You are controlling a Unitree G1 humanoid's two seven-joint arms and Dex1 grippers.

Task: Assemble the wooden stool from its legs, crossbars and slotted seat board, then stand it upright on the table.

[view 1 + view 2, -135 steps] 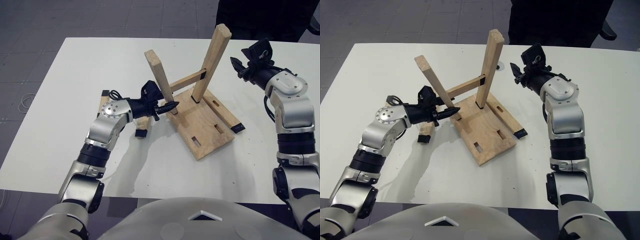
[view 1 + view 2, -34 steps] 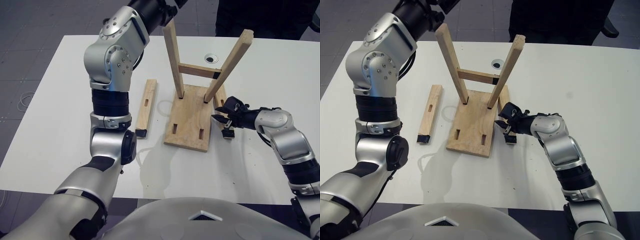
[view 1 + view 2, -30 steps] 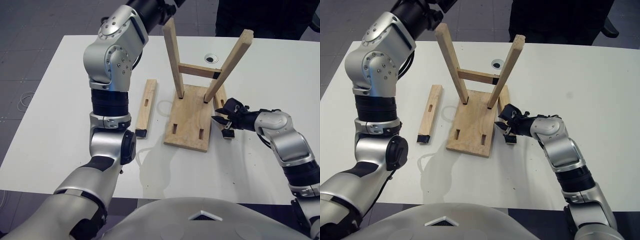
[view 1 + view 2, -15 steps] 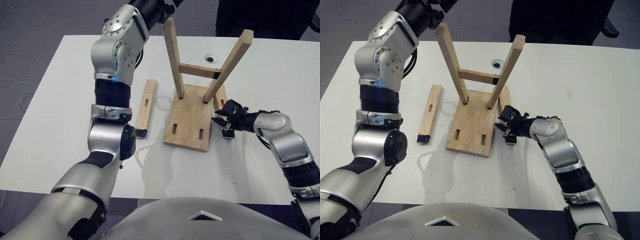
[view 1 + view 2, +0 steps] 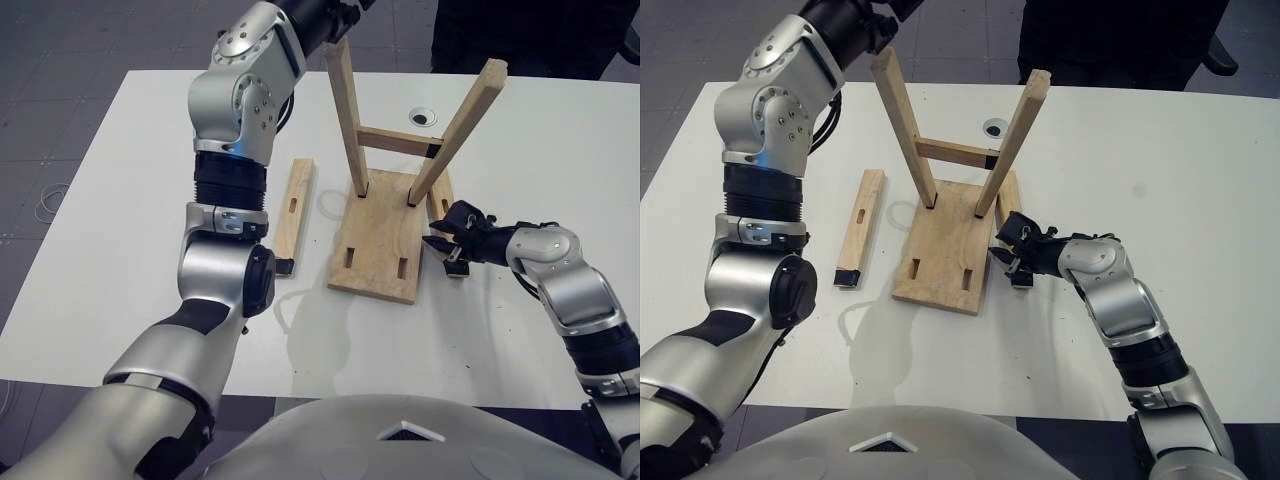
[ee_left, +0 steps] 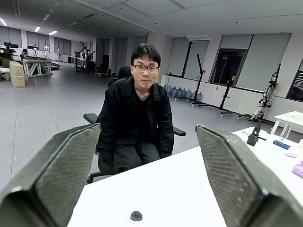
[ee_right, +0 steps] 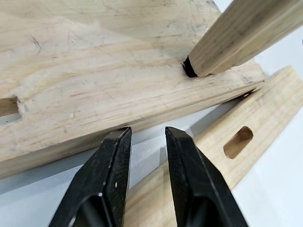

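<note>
Your left arm twisted lately, left jaws (image 6: 147, 130) spread up high. Right jaws (image 5: 446, 250) — slightly parted, empty — sit at the near end of the right-hand loose leg (image 5: 442, 196); it runs toward the far edge of the worktop (image 5: 150, 250), just beside the seat board (image 5: 380, 245).

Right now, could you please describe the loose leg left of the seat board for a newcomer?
On the white table the seat board lies flat with two legs standing in it. Left of it, set apart, a loose leg lies flat. The other loose leg lies against the board's right edge, by the right gripper.
</note>
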